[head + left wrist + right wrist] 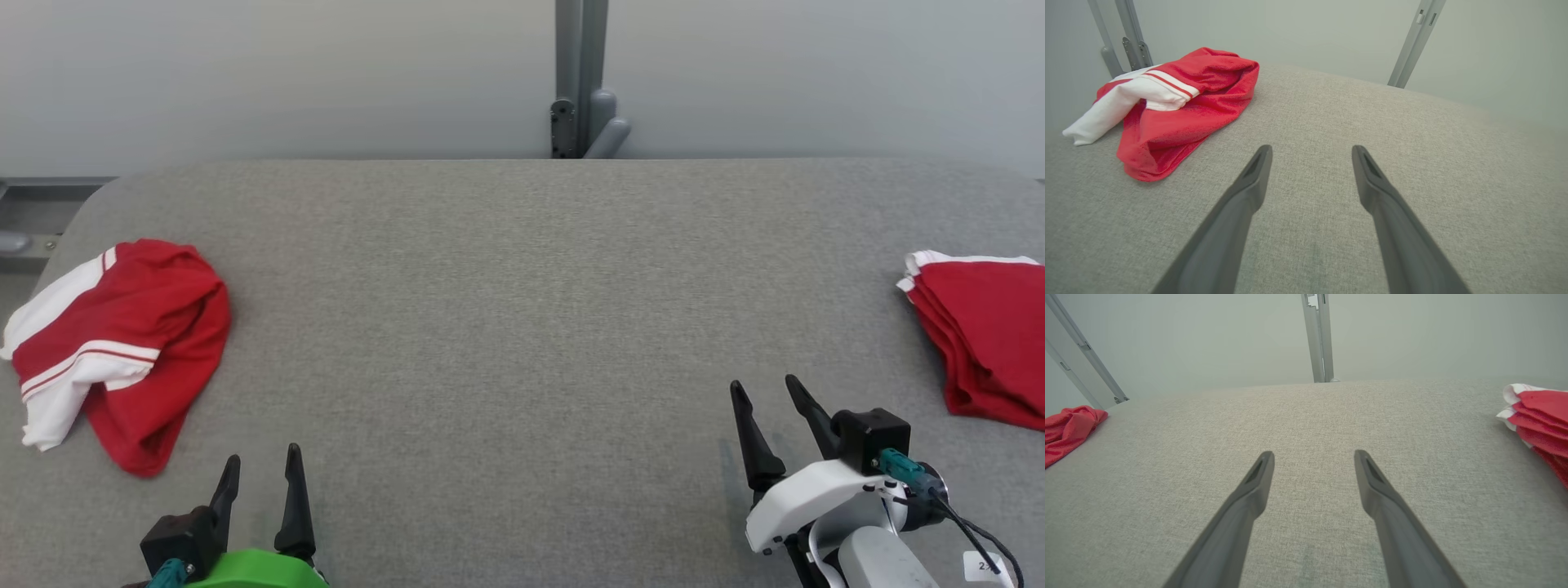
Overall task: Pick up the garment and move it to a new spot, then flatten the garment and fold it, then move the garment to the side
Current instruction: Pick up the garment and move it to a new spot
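A crumpled red garment with white striped panels lies in a heap at the left edge of the grey table. In the left wrist view the same garment sits ahead and to the left of the fingers. My left gripper is open at the lower left, below and right of the heap, holding nothing. My right gripper is open at the lower right, empty. The left gripper and right gripper both hover over bare fabric in their wrist views.
A folded stack of red and white garments lies at the table's right edge, also visible as a stack in the right wrist view. A grey post stands behind the table's far edge, against a pale wall.
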You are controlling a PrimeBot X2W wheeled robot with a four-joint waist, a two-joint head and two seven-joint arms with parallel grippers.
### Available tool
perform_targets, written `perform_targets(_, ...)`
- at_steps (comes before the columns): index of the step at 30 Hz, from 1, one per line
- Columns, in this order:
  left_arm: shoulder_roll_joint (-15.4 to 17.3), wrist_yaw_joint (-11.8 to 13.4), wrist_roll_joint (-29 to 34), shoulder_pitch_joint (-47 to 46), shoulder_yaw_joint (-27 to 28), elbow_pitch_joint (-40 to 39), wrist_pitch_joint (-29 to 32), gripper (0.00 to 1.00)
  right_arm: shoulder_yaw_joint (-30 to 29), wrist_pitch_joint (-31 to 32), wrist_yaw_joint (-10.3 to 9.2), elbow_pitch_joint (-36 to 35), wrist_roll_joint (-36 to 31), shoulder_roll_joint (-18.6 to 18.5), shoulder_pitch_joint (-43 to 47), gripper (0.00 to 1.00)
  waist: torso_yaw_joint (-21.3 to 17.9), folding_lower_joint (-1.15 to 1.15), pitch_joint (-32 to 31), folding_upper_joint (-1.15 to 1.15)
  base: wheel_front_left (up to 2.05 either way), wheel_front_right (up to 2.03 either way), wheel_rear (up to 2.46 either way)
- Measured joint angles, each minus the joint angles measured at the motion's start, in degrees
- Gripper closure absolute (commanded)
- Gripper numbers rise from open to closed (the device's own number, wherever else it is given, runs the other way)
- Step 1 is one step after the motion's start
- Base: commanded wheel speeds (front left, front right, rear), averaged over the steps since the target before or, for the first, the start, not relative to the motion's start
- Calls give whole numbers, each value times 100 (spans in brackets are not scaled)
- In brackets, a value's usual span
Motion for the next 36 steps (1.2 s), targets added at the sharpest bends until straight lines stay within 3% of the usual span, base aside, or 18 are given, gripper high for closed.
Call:
perform_targets(12,1,47,57,110,178,112,0,0,448,0,-1,122,253,13,-125,0,1263,0,56,0,0,0,0)
perform_targets(20,2,49,25,112,244,229,0,0,723,0,-1,170,320,22,-194,0,1854,0,79,0,0,0,0)
perform_targets(25,1,-12,-19,-35,294,422,2,0,823,0,0,154,334,-21,-281,0,1924,0,203,0,0,0,0)
perform_targets(32,34,-198,56,-1010,503,744,2,0,967,0,0,-44,293,-318,-453,0,1733,0,525,0,0,0,0)
perform_targets(36,269,-252,40,-1769,530,1071,2,0,1018,0,-1,-240,292,-515,-664,0,1591,0,811,0,0,0,0)
